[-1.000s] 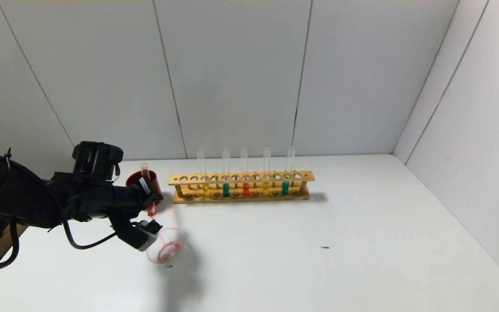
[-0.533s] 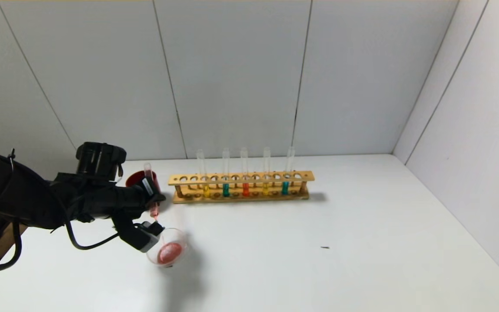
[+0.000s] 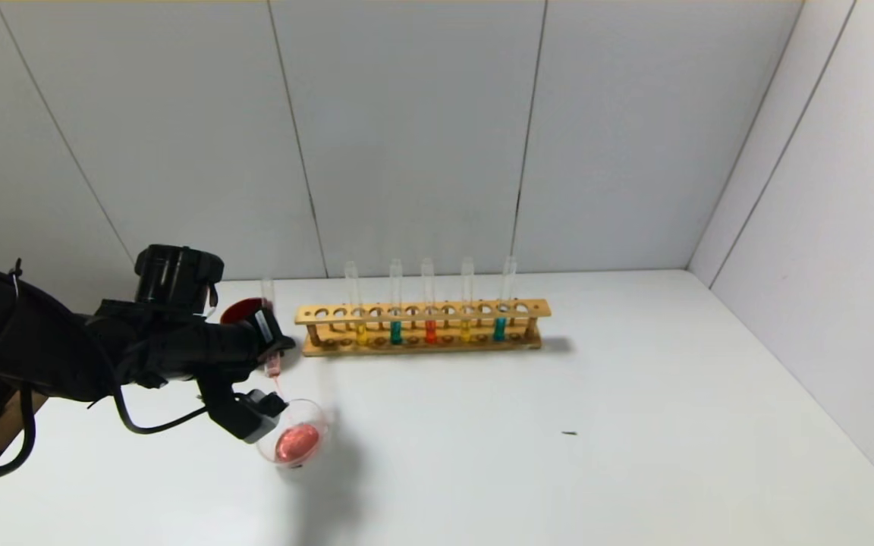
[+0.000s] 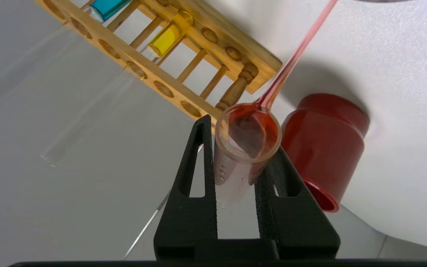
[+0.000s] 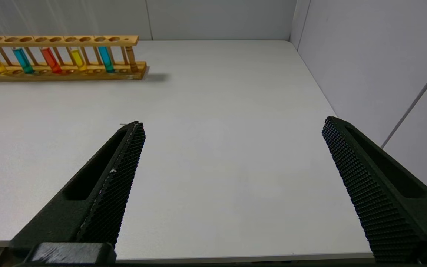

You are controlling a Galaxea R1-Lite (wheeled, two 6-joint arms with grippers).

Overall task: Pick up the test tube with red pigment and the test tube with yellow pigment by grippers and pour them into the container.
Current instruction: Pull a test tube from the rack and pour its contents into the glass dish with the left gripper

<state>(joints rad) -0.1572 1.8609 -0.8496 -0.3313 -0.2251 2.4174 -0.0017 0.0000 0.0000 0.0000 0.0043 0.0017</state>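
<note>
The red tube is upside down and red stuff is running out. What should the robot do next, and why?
Probably hold the pour a moment longer. The left tool grips the test tube with red pigment tipped mouth-down, and a thin red stream is falling from its lip toward the container, which already holds a red pool. Lifting away now might drip on the table. The right tool waits open, far off.

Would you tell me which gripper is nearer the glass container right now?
Left. The left gripper hangs just above the container, pouring the test tube with red pigment into it. The right gripper sits open, far across the table.
</note>
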